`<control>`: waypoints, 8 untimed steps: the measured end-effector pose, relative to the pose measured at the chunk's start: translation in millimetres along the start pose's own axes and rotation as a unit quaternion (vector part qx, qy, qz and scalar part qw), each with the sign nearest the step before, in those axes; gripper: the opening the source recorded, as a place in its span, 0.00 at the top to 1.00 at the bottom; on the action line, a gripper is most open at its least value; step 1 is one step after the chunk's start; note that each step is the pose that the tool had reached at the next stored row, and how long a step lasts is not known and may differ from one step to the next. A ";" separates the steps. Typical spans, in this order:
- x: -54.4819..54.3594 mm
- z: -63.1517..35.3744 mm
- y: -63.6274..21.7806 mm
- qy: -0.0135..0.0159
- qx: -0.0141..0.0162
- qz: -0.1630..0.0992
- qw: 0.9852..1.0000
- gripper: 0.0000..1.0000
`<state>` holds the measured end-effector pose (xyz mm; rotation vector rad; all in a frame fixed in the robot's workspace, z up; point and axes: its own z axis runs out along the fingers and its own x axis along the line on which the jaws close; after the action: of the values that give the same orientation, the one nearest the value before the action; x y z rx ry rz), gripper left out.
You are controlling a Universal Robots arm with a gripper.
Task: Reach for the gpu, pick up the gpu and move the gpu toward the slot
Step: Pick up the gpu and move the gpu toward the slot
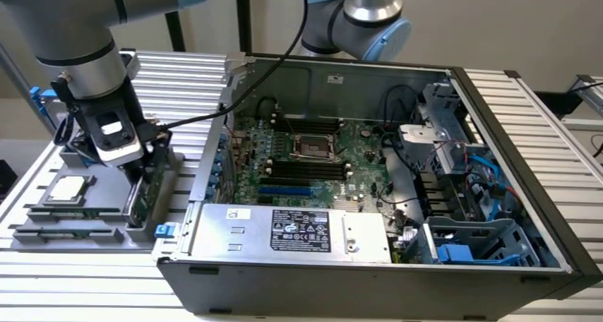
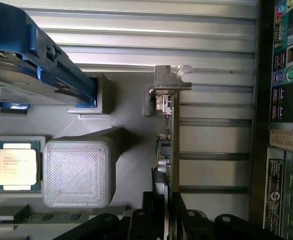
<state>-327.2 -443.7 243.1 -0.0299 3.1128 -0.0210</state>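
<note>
Exterior view, left of centre: the gripper (image 1: 141,169) stands over the gpu (image 1: 141,195), which we see upright on its edge in the grey holder (image 1: 94,219), just beside the open computer case (image 1: 377,279). Wrist view: we see the fingers (image 2: 146,215) drawn narrow, one on each face of the green card, its metal bracket (image 2: 171,80) at the far end. A processor chip (image 2: 16,165) lies apart in the same holder.

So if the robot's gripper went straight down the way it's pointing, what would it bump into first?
Most likely the gpu. The green card stands on its edge in the gray holder, right under the gripper. The gap is hard to judge, and they may already touch.
</note>
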 end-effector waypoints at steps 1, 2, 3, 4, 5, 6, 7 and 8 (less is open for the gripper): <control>-0.2 -0.7 0.0 0.001 0.000 0.000 1.000 0.74; -0.4 -1.8 -0.1 0.001 0.000 0.000 1.000 0.74; -0.7 -3.1 -0.1 0.002 0.000 0.000 1.000 0.74; -1.1 -4.7 -0.1 0.003 0.000 0.000 1.000 0.74; -1.4 -6.3 -0.1 0.003 0.000 0.000 1.000 0.74; -1.8 -8.2 -0.2 0.004 0.000 0.000 1.000 0.74; -2.1 -10.5 -0.2 0.005 0.000 0.000 1.000 0.74; -2.3 -13.3 -0.3 0.005 0.000 0.000 1.000 0.74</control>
<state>-325.3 -443.8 256.5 -0.0304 3.1237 -0.0208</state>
